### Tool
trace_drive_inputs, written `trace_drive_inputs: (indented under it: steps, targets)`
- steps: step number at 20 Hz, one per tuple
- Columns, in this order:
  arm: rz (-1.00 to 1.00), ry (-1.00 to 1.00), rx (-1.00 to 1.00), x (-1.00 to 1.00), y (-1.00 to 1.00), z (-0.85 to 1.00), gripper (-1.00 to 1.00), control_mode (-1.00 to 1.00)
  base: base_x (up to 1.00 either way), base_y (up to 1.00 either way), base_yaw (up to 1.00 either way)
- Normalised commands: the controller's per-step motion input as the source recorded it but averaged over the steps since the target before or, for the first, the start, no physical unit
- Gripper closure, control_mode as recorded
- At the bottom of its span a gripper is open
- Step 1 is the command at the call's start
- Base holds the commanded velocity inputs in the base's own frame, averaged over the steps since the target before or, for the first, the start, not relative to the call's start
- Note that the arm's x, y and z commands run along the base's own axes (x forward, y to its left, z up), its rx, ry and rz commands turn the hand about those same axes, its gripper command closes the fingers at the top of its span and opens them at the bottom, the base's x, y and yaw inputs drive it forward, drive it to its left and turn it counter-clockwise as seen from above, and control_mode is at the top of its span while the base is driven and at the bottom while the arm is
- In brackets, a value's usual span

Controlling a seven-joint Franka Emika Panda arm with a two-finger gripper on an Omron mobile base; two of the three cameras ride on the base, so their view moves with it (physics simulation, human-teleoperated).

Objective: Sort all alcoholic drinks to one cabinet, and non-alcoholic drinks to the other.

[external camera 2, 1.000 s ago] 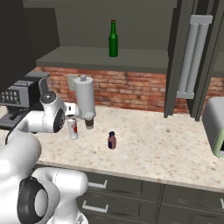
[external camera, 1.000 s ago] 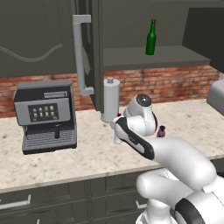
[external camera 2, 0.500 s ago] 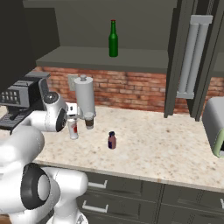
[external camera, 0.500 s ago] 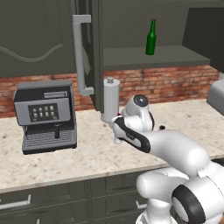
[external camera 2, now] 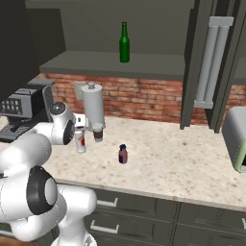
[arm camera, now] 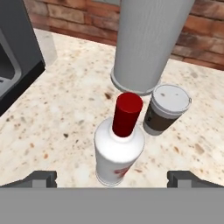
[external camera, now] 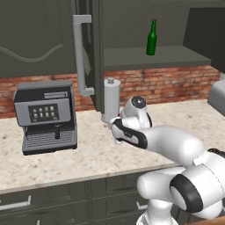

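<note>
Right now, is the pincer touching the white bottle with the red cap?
Apart. The hand view shows the white bottle standing between the open pincer's fingertips, with bare counter either side.

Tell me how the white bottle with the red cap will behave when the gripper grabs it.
The white bottle looks rigid and smooth, so the open gripper could slip on its rounded body. It stands upright, taller than wide, so a nudge near the red cap might tip it. The coffee cup and paper towel roll stand close, so it may knock them.
</note>
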Motion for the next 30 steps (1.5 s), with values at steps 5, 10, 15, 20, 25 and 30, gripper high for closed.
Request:
trace_drive_inputs:
  steps: [5,10,15,20,25,30]
  targets:
    - [0.00,0.00,0.00,0.11,0.00,-0.09,-1.00,-1.00,0.00,0.00,0.00]
    - [0.00,0.00,0.00,0.13,0.00,-0.09,-1.00,-1.00,0.00,0.00,0.00]
    - [0.00,0.00,0.00,0.11,0.01,-0.09,-1.00,-1.00,0.00,0.00,0.00]
    - [0.00,0.00,0.00,0.09,0.02,-0.09,-1.00,-1.00,0.00,0.00,0.00]
    - [0.00,0.00,0.00,0.07,0.01,-0.10,-1.00,-1.00,0.00,0.00,0.00]
    - [0.00,0.00,0.00,0.06,0.00,-0.09,-1.00,-1.00,0.00,0.00,0.00]
